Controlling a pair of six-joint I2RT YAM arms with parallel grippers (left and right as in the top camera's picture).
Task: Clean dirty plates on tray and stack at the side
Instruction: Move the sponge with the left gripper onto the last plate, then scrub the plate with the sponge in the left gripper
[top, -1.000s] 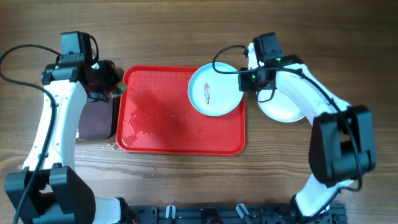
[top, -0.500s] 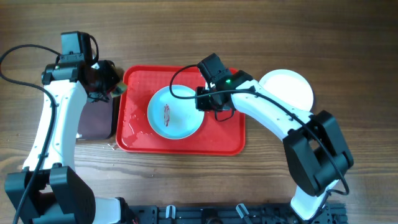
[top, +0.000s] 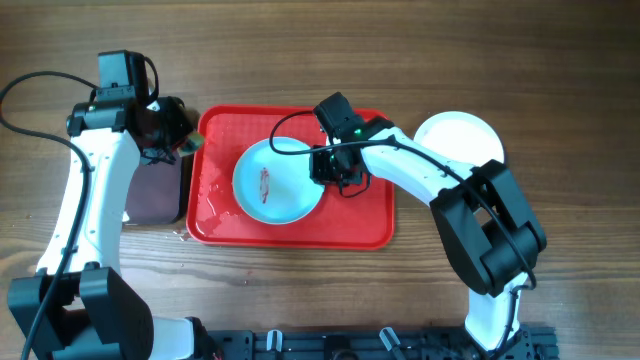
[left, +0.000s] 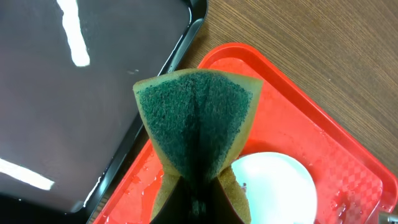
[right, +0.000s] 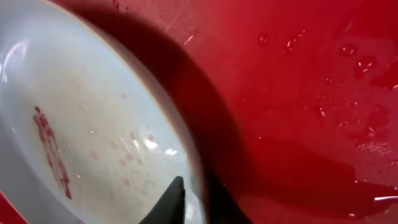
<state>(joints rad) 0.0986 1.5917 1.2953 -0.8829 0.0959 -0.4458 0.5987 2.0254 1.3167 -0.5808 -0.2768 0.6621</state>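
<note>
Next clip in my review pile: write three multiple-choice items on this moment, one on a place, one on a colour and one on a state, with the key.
1. Where does the smeared plate lie?
A. on the black tray
B. on the red tray
C. on the bare table

2. What colour is the face of the sponge held in the left tool?
A. green
B. blue
C. pink

3. What state is the right tool in?
A. open, holding nothing
B. shut on the sponge
C. shut on the smeared plate's rim

Key:
1 B: the overhead view shows red tray floor all around the plate.
2 A: the left wrist view shows a dark green scouring face with tan edges.
3 C: the right wrist view shows the plate's rim between its fingers.
</note>
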